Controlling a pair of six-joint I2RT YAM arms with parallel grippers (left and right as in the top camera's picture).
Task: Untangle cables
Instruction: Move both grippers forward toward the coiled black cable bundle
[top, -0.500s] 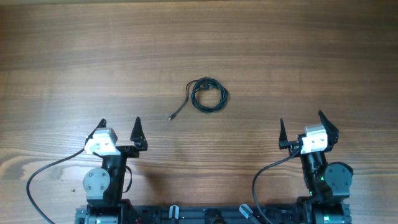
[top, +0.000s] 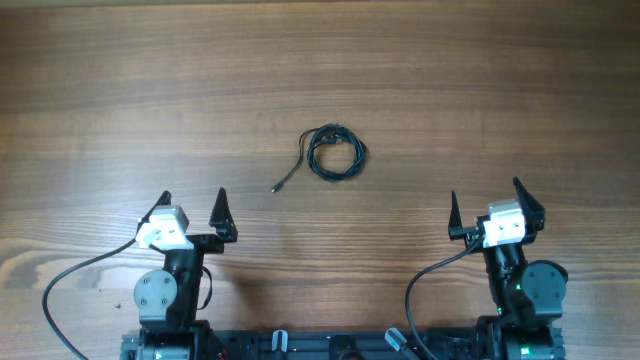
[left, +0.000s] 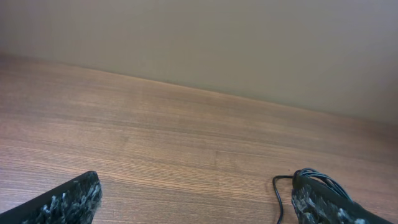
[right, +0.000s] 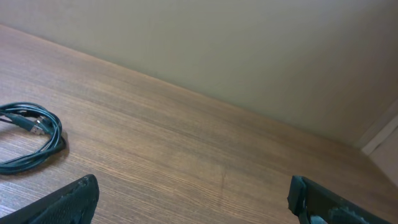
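The cables (top: 336, 153) are a thin black cord wound in a small coil at the middle of the wooden table, with one loose end and plug tip trailing to the lower left (top: 278, 187). The coil shows at the left edge of the right wrist view (right: 28, 140) and partly behind the right finger in the left wrist view (left: 311, 177). My left gripper (top: 192, 204) is open and empty near the front left. My right gripper (top: 485, 195) is open and empty near the front right. Both are well short of the coil.
Thick black arm cables (top: 70, 285) curl by the arm bases at the front edge. A plain wall (left: 249, 43) rises beyond the table's far edge.
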